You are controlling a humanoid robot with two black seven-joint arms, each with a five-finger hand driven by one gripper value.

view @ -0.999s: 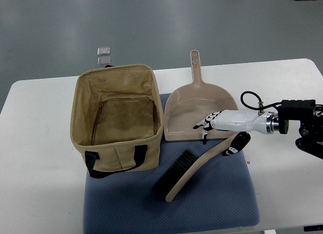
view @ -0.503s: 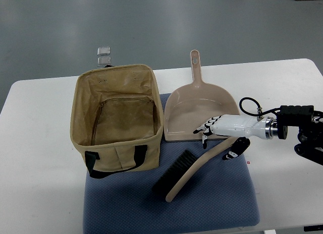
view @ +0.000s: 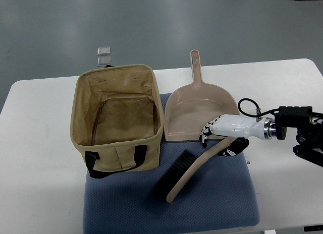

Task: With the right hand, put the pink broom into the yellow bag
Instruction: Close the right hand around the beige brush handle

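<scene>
**Right hand settles lower by the broom handle**

Since a second ago the right hand [view: 218, 134] has slid down and a little toward the robot, its fingers, still above the dustpan's front lip, now partly closed where before they hung spread.

The white table [view: 45, 158] fills most of the view. On it, toward 6 o'clock, lies a blue textured mat [view: 212, 198]. The yellow bag [view: 117, 120], soft canvas, boxy and open-topped with dark strap handles, stands at 9 o'clock with its near edge on the mat. At 1 o'clock from the bag's front corner rests the dustpan [view: 194, 108], smooth pinkish-beige plastic, its long handle pointing to 12. The pink broom [view: 194, 167] lies on the mat at 6 o'clock from the dustpan: curved pale handle, black bristles toward the bag. The hand's white fingers hang left of the handle's top, thumb below it; whether there is a grip cannot be judged.
</scene>
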